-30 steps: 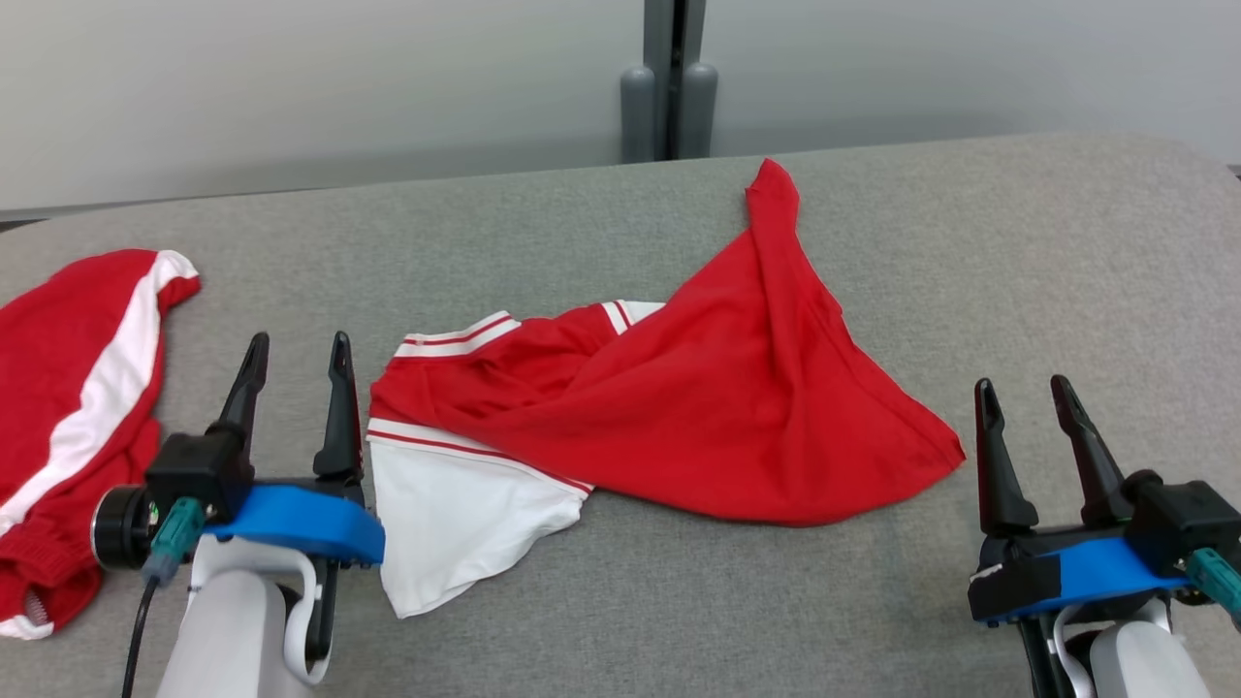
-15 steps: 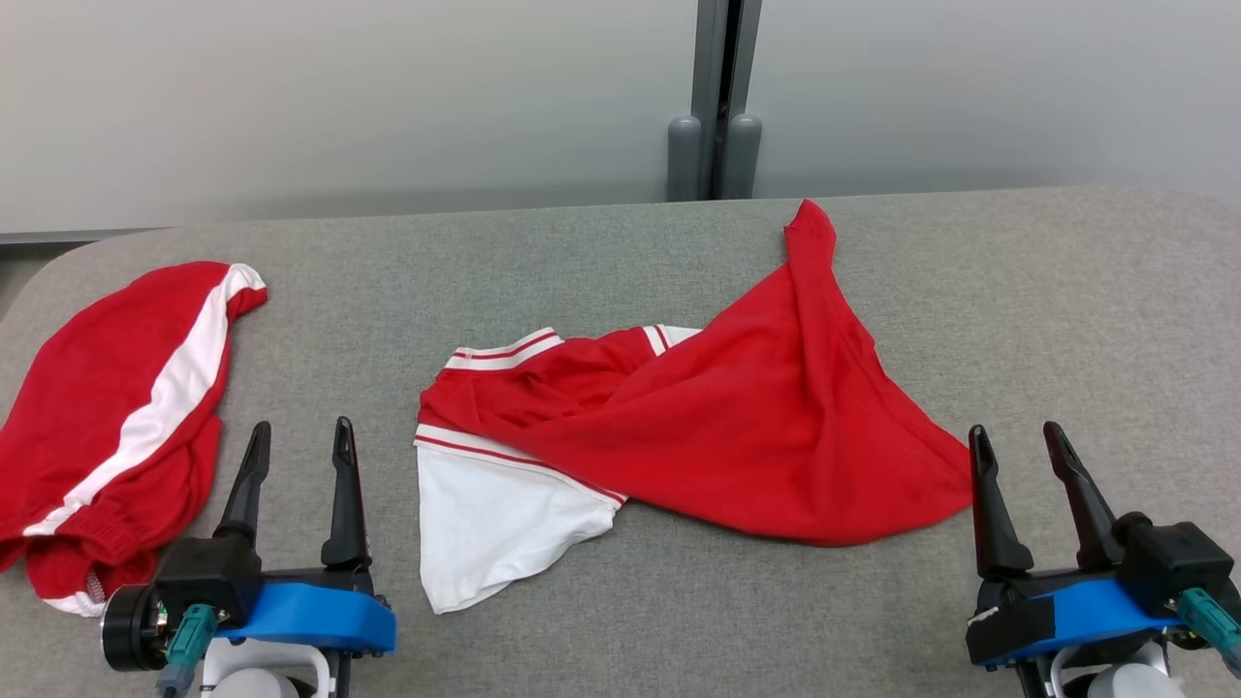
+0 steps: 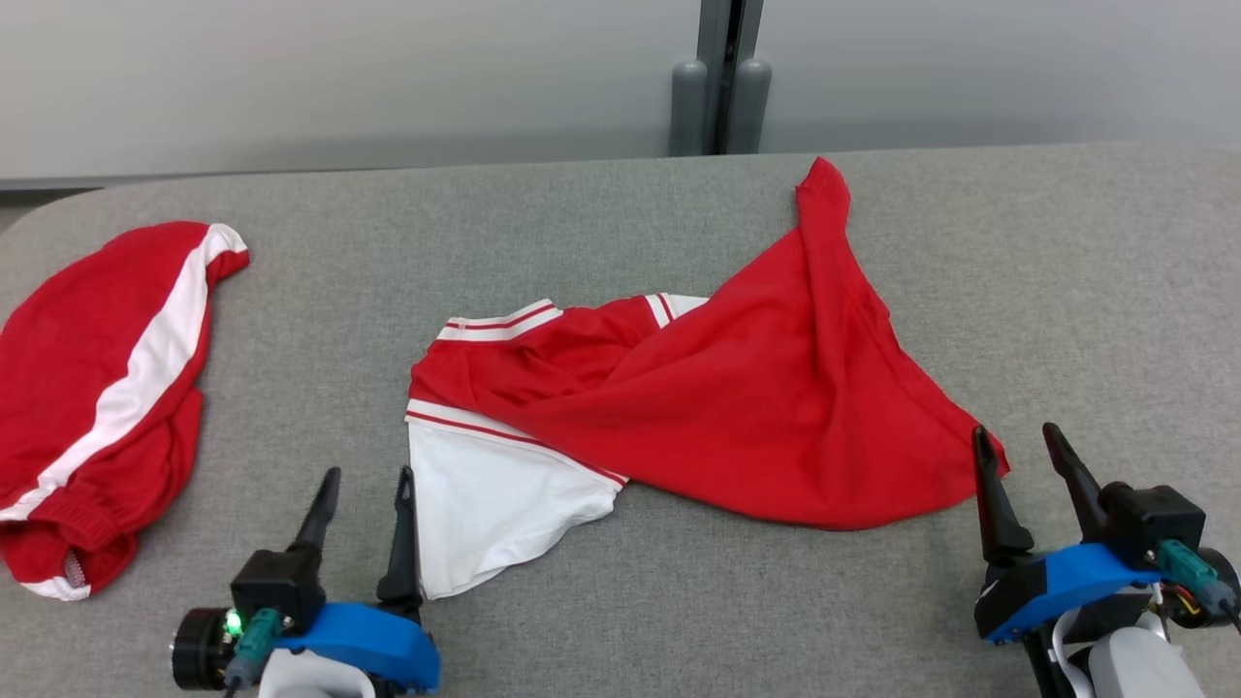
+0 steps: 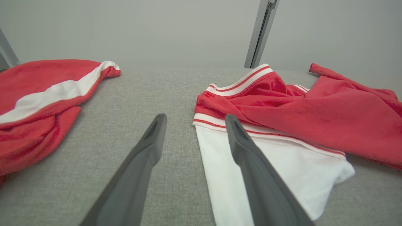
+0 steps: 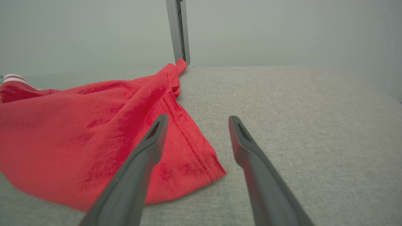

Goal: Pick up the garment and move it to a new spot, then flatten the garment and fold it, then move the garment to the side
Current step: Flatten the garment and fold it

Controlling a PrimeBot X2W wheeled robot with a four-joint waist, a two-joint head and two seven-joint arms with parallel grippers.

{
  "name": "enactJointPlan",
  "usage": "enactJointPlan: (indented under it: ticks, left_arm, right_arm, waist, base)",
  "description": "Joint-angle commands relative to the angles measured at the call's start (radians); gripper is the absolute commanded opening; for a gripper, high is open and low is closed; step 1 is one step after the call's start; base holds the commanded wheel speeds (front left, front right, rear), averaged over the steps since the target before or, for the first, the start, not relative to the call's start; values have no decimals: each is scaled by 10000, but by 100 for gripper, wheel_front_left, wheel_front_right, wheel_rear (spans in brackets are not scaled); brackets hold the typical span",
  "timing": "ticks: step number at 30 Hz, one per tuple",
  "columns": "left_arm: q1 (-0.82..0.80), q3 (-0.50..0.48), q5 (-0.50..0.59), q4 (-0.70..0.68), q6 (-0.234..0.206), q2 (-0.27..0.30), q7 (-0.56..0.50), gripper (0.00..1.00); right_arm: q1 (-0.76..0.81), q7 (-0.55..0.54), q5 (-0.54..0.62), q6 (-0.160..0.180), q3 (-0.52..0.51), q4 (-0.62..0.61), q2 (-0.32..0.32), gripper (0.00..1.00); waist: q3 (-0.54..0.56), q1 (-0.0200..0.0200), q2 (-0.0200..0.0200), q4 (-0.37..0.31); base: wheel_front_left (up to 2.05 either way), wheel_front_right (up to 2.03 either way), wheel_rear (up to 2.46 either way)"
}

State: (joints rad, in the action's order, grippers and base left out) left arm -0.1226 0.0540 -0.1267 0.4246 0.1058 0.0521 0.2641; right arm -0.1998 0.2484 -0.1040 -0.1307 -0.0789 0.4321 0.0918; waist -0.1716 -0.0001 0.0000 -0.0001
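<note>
The garment [image 3: 737, 407] is a crumpled red shirt with a white sleeve and red-and-white striped trim, lying in the middle of the grey table [image 3: 582, 242]. My left gripper [image 3: 369, 475] stands open at the near left, right beside the white sleeve [image 3: 485, 504]; in the left wrist view the left gripper [image 4: 194, 117] points at the sleeve's [image 4: 270, 166] striped cuff. My right gripper [image 3: 1016, 433] is open at the garment's near right corner. In the right wrist view the right gripper [image 5: 198, 118] straddles the edge of the red cloth's [image 5: 78, 131] hem corner. Neither gripper holds anything.
A second red garment with a white stripe [image 3: 97, 388] lies bunched at the table's left edge, also in the left wrist view as the striped garment [image 4: 37, 100]. A grey post [image 3: 717, 78] stands against the pale wall behind the table. Bare cloth surface lies far right.
The view has shifted as the camera moved. Relative to the garment, my left gripper has come right, up against the white sleeve, and my right gripper has reached the red hem corner. Both stayed open.
</note>
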Motion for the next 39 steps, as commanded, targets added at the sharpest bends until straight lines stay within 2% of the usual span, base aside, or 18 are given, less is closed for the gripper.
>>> enactJointPlan:
  ticks: [1,6,12,22,23,24,25,26,27,31,39]
  left_arm:
    - [-91,133,-57,202,22,-15,4,100]
    - [-134,683,-276,1155,93,-12,6,100]
    - [-148,1068,-590,1655,99,-23,-21,100]
    - [52,1950,-1228,1850,200,-56,-57,100]
    - [69,2045,-1267,1912,203,-53,-59,100]
    - [63,2114,-1279,1949,204,-54,-61,88]
    - [64,2155,-1310,1986,201,-54,-71,49]
    - [51,2164,-1353,2015,172,-51,-71,22]
    - [33,2148,-1381,2037,125,-46,-70,0]
    - [-18,2058,-1658,1931,109,-26,-33,0]
    - [114,1695,-2572,442,206,-18,7,0]
  right_arm:
    - [-255,46,28,-2,-54,317,133,100]
    - [-948,125,82,-2,-118,1708,296,100]
    - [-1600,167,-22,-2,-93,2973,313,100]
    - [-1849,86,-307,-3,217,4159,151,100]
    - [-1834,85,-413,-3,272,4153,106,52]
    - [-1797,85,-496,-15,311,4104,80,41]
    - [-1724,87,-553,-14,365,4041,69,0]
    - [-1658,89,-632,-14,408,3938,72,0]
    - [-1557,104,-704,-12,441,3852,94,0]
    - [-1221,151,-1002,-8,760,3257,139,0]
    - [-308,162,-2254,-3,1416,1372,117,0]
  waist:
    - [-116,1,0,37]
    - [-429,1,0,64]
    - [-715,1,0,82]
    - [-791,1,0,154]
    - [-778,1,0,169]
    - [-762,1,0,179]
    - [-717,1,0,190]
    - [-685,1,0,198]
    - [-634,1,0,198]
    - [-383,1,0,156]
    - [172,1,0,-1]
  base:
    - [0,0,0]
    - [0,0,0]
    - [0,0,0]
    - [0,0,0]
    - [0,0,0]
    - [0,0,0]
    - [0,0,0]
    - [0,0,0]
    - [0,0,0]
    - [0,0,0]
    - [0,0,0]
